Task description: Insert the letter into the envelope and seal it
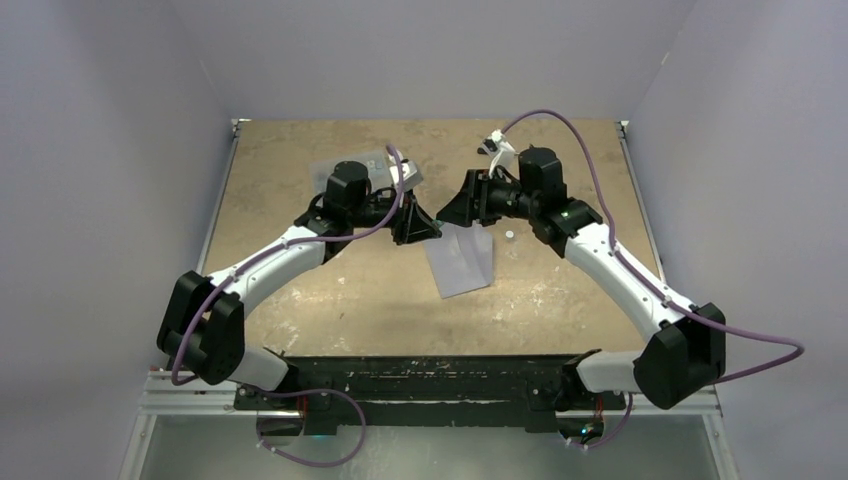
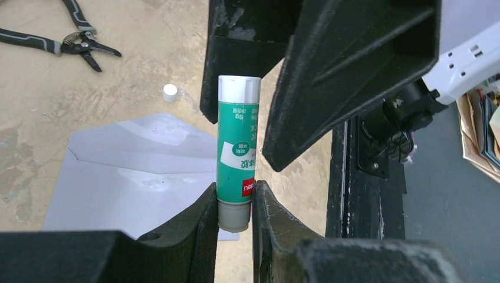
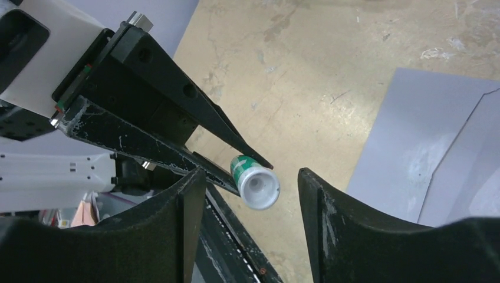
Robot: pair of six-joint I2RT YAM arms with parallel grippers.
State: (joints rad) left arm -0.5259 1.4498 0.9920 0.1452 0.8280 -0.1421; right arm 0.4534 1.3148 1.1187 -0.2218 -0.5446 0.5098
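My left gripper is shut on a green glue stick, pinching its grey base between the fingertips. The stick's white end points at my right gripper. The right gripper is open, its two fingers spread on either side of that end without touching it. The grey-lavender envelope lies flat on the table below both grippers, and it also shows in the left wrist view and the right wrist view. The cream letter is not in view.
A small white cap-like piece lies on the table right of the envelope, also in the left wrist view. Pliers lie farther off. A clear plastic thing sits behind the left arm. The black base rail runs along the near edge.
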